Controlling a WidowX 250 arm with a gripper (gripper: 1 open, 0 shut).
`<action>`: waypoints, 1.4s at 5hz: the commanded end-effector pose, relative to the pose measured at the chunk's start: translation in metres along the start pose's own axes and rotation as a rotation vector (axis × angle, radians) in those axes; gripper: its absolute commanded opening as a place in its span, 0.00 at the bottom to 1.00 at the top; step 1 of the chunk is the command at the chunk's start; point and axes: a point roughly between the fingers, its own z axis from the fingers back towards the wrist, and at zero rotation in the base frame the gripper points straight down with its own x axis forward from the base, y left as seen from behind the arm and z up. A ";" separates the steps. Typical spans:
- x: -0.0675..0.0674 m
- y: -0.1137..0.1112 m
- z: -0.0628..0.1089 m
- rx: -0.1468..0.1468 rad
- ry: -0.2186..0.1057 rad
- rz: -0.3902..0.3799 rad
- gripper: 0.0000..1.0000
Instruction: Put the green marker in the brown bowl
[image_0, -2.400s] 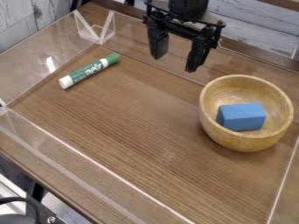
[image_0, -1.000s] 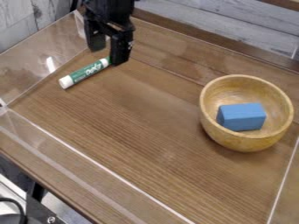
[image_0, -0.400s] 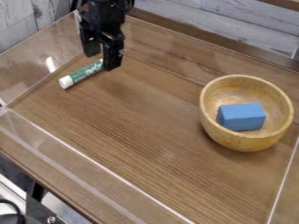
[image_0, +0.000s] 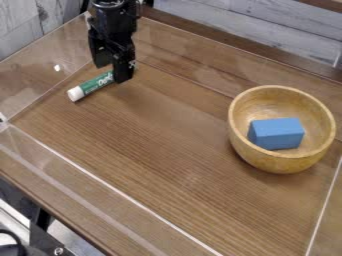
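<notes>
Directly beneath the claw (image_0: 112, 64): green marker (image_0: 91, 86), lying flat on the wooden table (image_0: 147, 160), white end pointing down-left, green cap end hidden behind the black fingers (image_0: 123, 68). Fingers spread apart, pointing straight down, standing to either side of the marker's capped end; nothing clamped. Contact between fingers and marker not clear from this angle. White barrel with green label sticking out to the lower left of the claw, angled diagonally.

Well away to the right of the claw and lower in the view: brown bowl (image_0: 315, 128), round, light wood with a thick rim, resting upright on the table. Inside it, a blue block (image_0: 277, 133), lying flat on the bowl's bottom. Bowl and marker well apart, a broad stretch of wood grain between them.

Around the claw on all sides: low clear walls (image_0: 27, 150) bordering the table, the left one close to the marker's white end. Behind the claw, pale planks.
</notes>
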 end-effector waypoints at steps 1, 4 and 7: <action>0.008 0.019 0.013 0.045 -0.062 -0.005 1.00; 0.011 0.033 -0.005 0.024 -0.080 -0.019 1.00; 0.015 0.038 -0.011 -0.005 -0.111 -0.020 1.00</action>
